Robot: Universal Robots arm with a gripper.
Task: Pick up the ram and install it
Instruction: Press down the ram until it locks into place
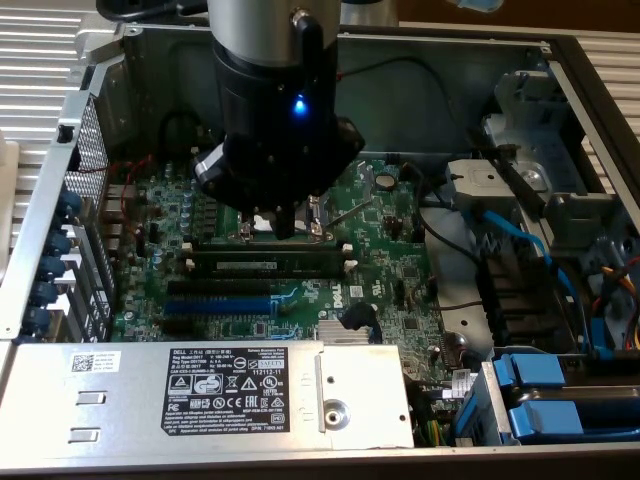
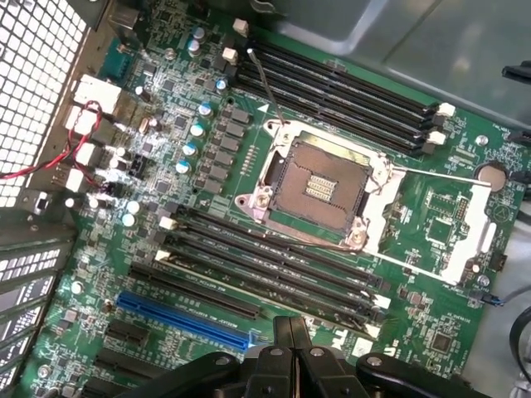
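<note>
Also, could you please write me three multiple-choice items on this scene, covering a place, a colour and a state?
1. Where is the ram? A on the power supply; B standing on the motherboard beside the CPU socket; C outside the case.
2. What colour is the long slot nearest the tool? A red; B white; C blue.
3. How is the tool? A shut, empty; B wide open; C gripping a cable.
B, it stands by the socket; C, the blue slot lies by the tool; A, its fingers meet, nothing between.
</note>
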